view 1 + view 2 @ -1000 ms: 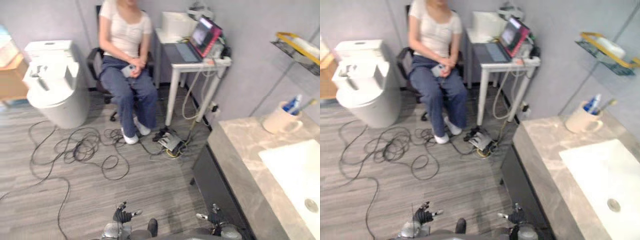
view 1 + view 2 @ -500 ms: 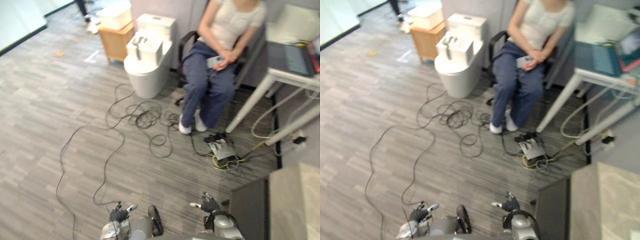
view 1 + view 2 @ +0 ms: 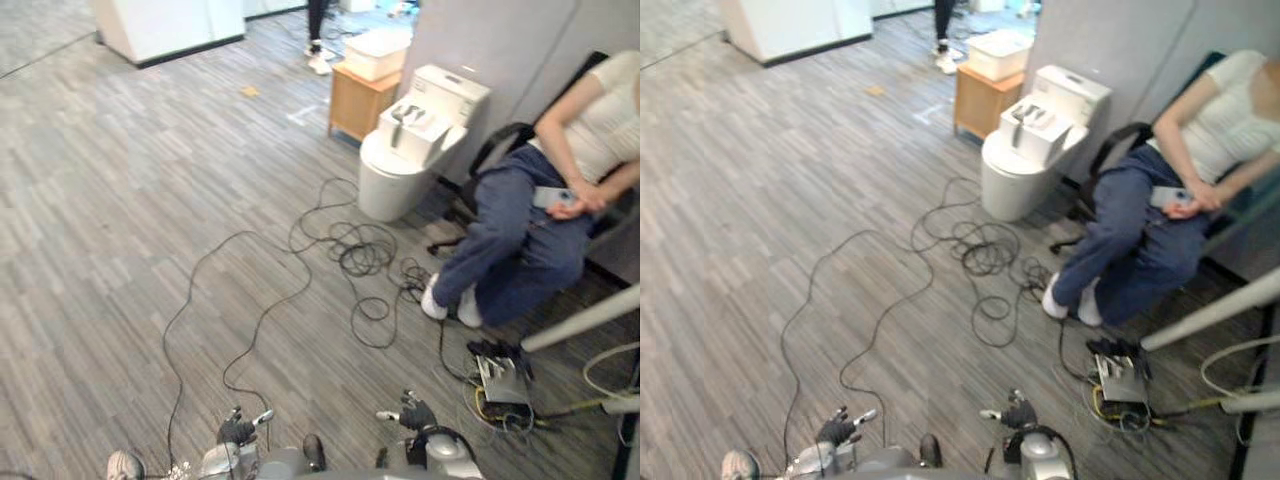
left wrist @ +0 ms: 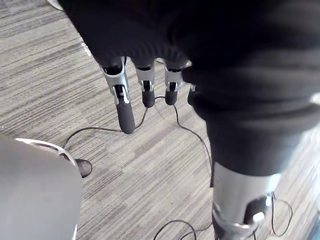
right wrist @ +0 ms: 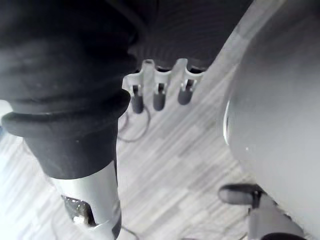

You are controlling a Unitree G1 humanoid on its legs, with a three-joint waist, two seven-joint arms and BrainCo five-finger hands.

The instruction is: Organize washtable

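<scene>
Low at the bottom edge, left robot hand (image 3: 238,430) and right robot hand (image 3: 415,413) hang slack-fingered and empty — the head view has swung off the worktop, now likely beyond the right edge, toward floor (image 3: 150,200) and toilet (image 3: 410,150) — so tidying waits on a turn back.

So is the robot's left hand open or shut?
Open. On the left hand the fingers hang straight above the floor, holding nothing.

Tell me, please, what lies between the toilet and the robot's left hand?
Loose black cables trail across the floor between the toilet and the left hand, seen in both eye views.
</scene>
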